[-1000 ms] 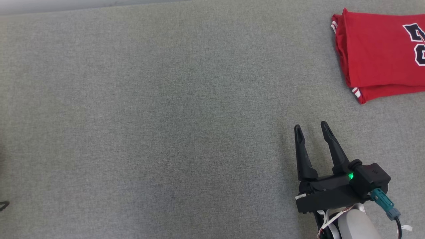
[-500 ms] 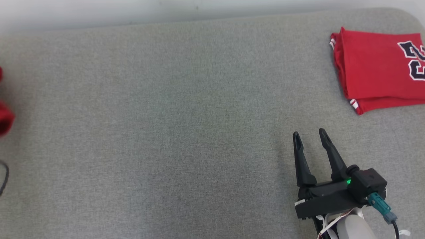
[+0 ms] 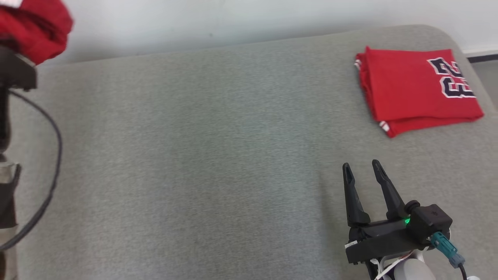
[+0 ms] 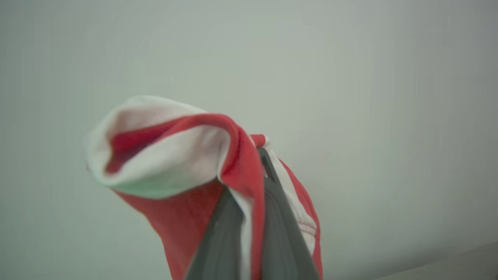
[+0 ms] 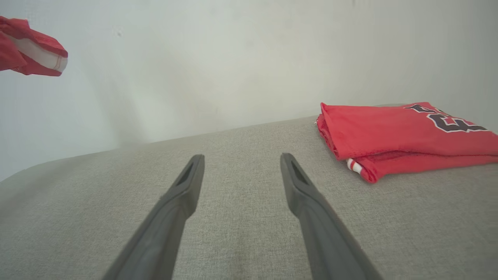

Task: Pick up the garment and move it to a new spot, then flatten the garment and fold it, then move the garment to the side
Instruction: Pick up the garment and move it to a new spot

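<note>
- Head view, nearest: the right gripper (image 3: 360,164) sits low over the grey bench (image 3: 194,155), fingers spread and empty, pointing away. I judge it is parked there to leave the middle free.
- Right wrist view: between those fingers lies bare grey cloth, with no item close to them.
- Farther right, a folded red jersey (image 3: 408,89) with dark numerals lies flat by the bench's rounded far corner, apparently set aside.
- Far left and raised off the bench, the red-and-white garment (image 3: 37,27) hangs bunched against the pale wall (image 3: 233,19).
- Left wrist view: the left gripper (image 4: 261,155) is pressed together on a fold of that garment (image 4: 171,163), white trim curling over the tips. Pinching near an edge should let the rest hang for carrying to a fresh spot.
</note>
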Robot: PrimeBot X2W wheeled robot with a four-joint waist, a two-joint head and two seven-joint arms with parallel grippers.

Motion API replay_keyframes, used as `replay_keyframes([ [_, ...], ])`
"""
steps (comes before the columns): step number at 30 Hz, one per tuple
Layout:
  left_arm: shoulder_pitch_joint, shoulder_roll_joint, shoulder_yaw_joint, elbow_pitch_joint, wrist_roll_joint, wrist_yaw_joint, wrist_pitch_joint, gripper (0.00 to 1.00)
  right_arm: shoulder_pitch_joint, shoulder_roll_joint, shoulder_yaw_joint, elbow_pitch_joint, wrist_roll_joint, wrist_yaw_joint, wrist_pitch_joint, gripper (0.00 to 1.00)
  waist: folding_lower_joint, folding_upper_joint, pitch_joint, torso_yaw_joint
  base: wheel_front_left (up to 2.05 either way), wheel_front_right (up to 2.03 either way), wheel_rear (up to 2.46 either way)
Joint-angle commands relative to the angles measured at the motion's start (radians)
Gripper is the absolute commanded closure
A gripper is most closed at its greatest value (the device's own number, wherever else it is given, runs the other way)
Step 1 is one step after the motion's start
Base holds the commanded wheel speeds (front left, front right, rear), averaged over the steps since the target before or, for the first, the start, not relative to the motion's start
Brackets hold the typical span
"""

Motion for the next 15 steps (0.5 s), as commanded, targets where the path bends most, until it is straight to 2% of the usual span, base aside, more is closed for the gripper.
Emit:
replay_keyframes([
  [1, -0.014, -0.002, -0.003, -0.015, -0.003, 0.0, 0.003, 1.0, 0.007, 0.002, 0.002, 0.001, 0.01, 0.001, -0.001, 0.0, 0.0001, 0.0, -0.011, -0.037, 0.0, 0.0, 0.0],
  [8, -0.021, -0.062, -0.088, -0.134, -0.005, 0.0, 0.063, 1.0, 0.007, 0.002, 0.018, 0.006, 0.053, 0.001, -0.001, 0.0, 0.0001, 0.0, -0.001, -0.13, 0.0, 0.0, 0.0],
  [15, 0.025, -0.128, -0.173, -0.163, -0.006, 0.001, 0.068, 1.0, 0.014, 0.002, 0.013, 0.012, 0.065, 0.001, -0.001, 0.0, 0.0001, 0.0, 0.006, -0.179, 0.0, 0.0, 0.0],
])
